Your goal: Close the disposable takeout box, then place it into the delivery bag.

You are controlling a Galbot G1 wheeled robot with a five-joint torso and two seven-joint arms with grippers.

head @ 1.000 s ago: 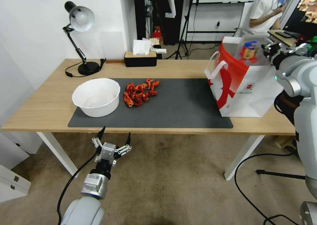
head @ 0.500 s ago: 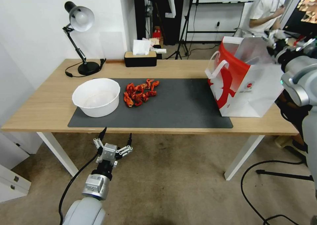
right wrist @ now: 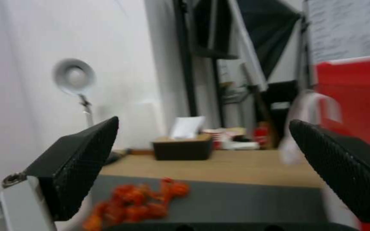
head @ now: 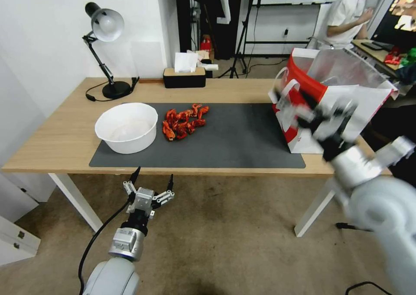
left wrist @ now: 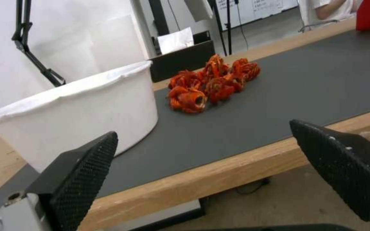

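just wooden table [head: 56, 143] under dark mat [head: 234, 139], right gripper [head: 320, 113] spread empty beside delivery bag [head: 368, 100]

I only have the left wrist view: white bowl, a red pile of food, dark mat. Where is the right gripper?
Observer: In the head view the right gripper hangs in front of the delivery bag, near the table's right end.
Operator: Is it holding anything?
Observer: No. The right wrist view shows its fingers wide apart with nothing between them.
Operator: And the bag?
Observer: It stands upright, mouth open, at the right edge of the dark mat.
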